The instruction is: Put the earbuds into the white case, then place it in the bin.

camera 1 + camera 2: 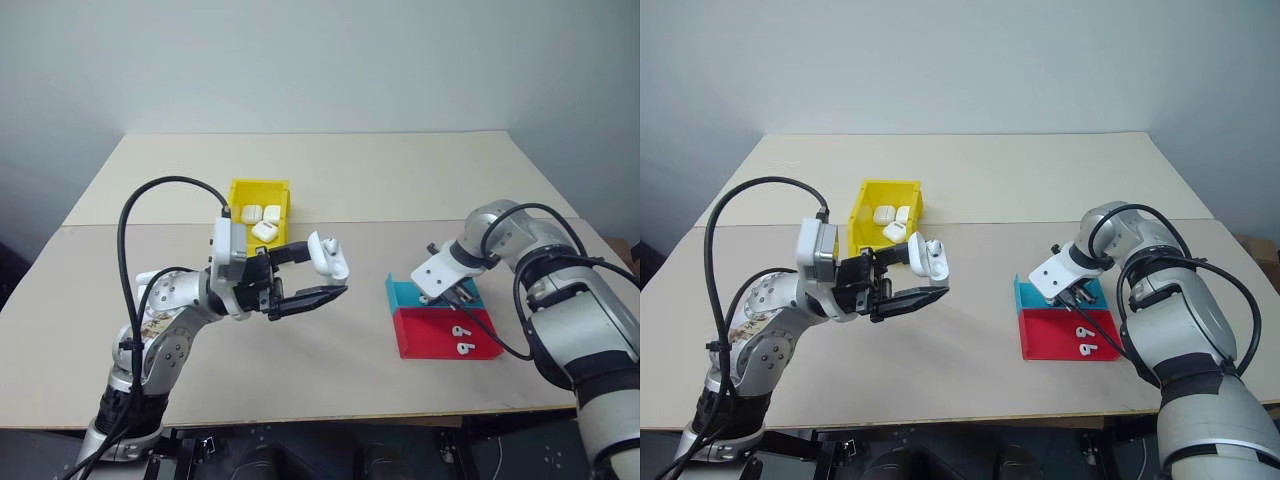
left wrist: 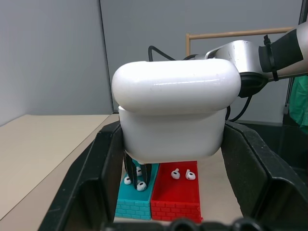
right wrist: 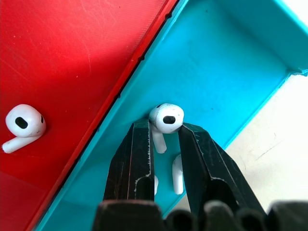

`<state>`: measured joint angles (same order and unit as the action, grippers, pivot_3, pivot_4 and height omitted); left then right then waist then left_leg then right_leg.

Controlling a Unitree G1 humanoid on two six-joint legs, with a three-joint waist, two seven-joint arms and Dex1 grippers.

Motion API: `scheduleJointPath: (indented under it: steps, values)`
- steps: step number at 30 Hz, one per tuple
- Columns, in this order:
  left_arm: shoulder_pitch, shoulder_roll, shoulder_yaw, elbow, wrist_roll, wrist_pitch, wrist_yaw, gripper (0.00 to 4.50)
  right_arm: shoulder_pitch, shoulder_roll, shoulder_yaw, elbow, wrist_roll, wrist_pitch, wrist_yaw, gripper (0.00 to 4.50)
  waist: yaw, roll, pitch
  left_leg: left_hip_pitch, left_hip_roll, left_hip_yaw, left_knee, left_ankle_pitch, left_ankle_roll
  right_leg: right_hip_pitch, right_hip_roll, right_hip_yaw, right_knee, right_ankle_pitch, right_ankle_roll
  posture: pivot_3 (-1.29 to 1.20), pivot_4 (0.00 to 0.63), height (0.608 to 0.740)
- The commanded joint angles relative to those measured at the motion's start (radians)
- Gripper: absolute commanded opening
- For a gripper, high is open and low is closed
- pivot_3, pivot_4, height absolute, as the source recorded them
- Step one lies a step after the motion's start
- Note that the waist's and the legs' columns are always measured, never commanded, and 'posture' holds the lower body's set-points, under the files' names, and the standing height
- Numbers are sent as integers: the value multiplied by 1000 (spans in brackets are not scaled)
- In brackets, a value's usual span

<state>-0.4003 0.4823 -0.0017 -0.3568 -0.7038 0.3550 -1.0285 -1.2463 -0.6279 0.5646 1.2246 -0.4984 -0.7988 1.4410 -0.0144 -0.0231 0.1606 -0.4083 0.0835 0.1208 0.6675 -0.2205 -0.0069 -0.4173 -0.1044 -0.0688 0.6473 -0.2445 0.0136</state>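
1. Left pincer (image 1: 318, 278) clamped on small glossy white case (image 1: 327, 256), above beige counter (image 1: 330, 180).
2. Right pincer (image 3: 166, 139) clamped on tiny white earbud (image 3: 165, 120) in flat teal tray (image 3: 231, 72).
3. Yellow plastic bin (image 1: 262, 190) mid-counter; plain grey wall (image 1: 320, 60) behind.

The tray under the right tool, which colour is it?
Teal tray, clearest in the right wrist view.

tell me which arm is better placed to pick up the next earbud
Right. The right gripper is down in the teal tray, its fingers straddling an earbud; the left gripper is holding the white case above the table.
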Motion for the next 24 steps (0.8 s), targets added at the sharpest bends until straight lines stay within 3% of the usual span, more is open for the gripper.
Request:
scheduleJointPath:
  steps: [1,5,9,12,16,19,24]
  values:
    - [-2,10,15,-38,-19,4,2,2772,22,9,-41,-5,50,50,52,598,0,0,0,0,0,0,0,0,0,0,0,0,0,0,0,0,150,740]
    - [-17,14,9,-18,-24,2,-17,2772,12,9,-126,-17,145,152,133,598,0,0,0,0,0,0,0,0,0,-1,0,0,0,0,0,0,150,740]
    - [-55,11,4,24,-23,0,-47,2772,-2,-13,-185,-73,367,361,173,598,1,0,0,-2,0,0,0,0,-1,-3,0,0,0,0,0,0,150,740]
    - [-82,4,-1,53,-25,0,-70,2772,53,-84,-185,-259,604,567,173,598,5,0,0,-3,0,0,0,0,-1,-3,0,0,0,0,0,0,150,740]
    - [-120,-17,-13,84,-51,23,-99,2772,187,-167,-360,-596,921,997,173,598,14,0,0,-5,-1,0,0,0,0,-3,-1,-1,-1,0,0,0,150,740]
    - [-150,-31,-20,121,-41,20,-115,2772,329,-197,-517,-880,1124,1267,93,598,23,0,0,-6,-1,-1,1,-2,3,-3,-1,-1,0,0,0,0,150,740]
    - [-213,-57,-46,184,-32,23,-159,2772,579,-140,-787,-1342,1483,1544,-233,598,27,0,0,-6,-1,-2,1,-3,5,-3,0,-1,0,0,0,0,150,740]
